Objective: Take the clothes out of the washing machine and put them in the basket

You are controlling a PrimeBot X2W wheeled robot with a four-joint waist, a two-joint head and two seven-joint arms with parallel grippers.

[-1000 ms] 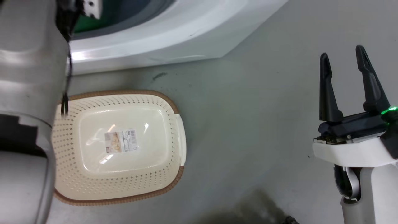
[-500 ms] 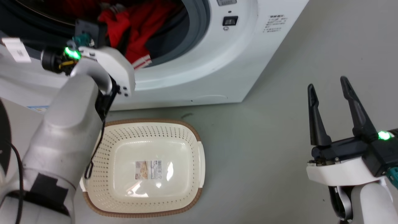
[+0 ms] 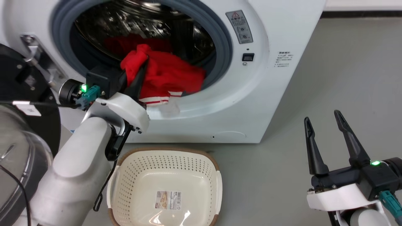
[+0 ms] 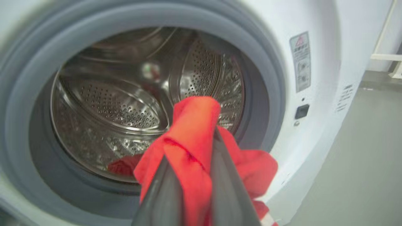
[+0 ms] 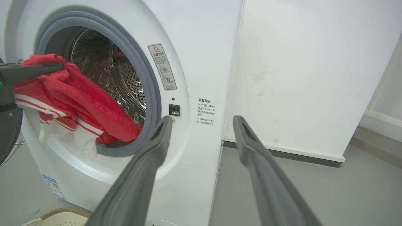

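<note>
1. Centre-left, head view: left gripper (image 3: 138, 70) clamped on the red clothes (image 3: 169, 75) at the porthole mouth.
2. The clothes drape over the grey seal (image 3: 224, 50) of the washing machine (image 3: 282, 94), with the striped hem hanging outside. More red fabric lies low in the drum (image 4: 110, 103).
3. Bottom centre: basket (image 3: 169, 151) on the floor (image 3: 345, 62), below the porthole.
4. Lower right: right gripper (image 3: 322, 115) with fingers apart, above the floor.

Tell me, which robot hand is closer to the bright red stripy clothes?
Left. The left gripper is clamped on the bright red fabric clothes at the white washing machine's porthole; the right gripper hangs open above the grey floor, well apart.
</note>
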